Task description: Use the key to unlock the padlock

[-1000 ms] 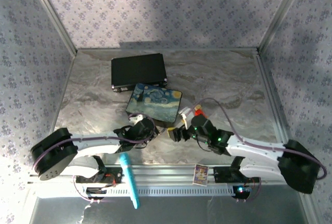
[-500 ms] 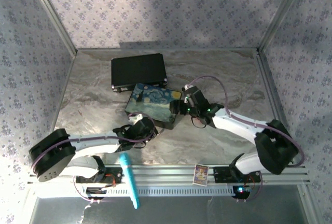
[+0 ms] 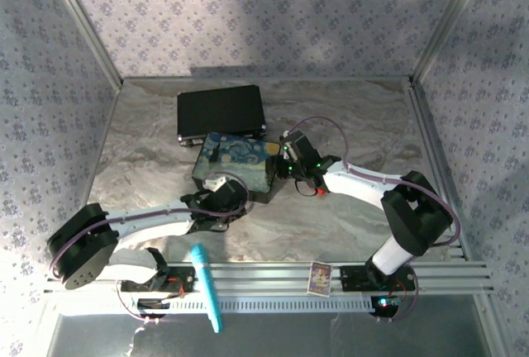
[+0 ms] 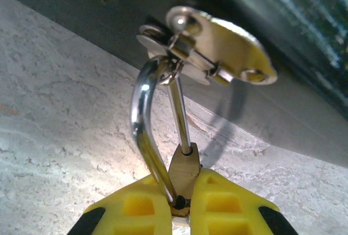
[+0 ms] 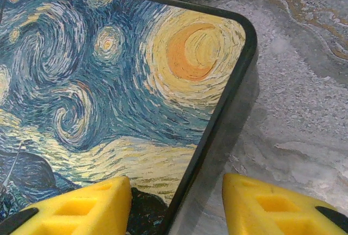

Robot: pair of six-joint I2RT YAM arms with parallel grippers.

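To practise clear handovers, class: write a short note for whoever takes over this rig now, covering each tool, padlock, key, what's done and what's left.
Left tool: shut on the padlock, its shackle through the latch of the box.
Right tool: open, astride the box's edge, holding nothing.
Key: in neither tool; a red speck by the right arm may be it.
Done: padlock gripped.
Left: fetch key, insert, turn, free shackle.
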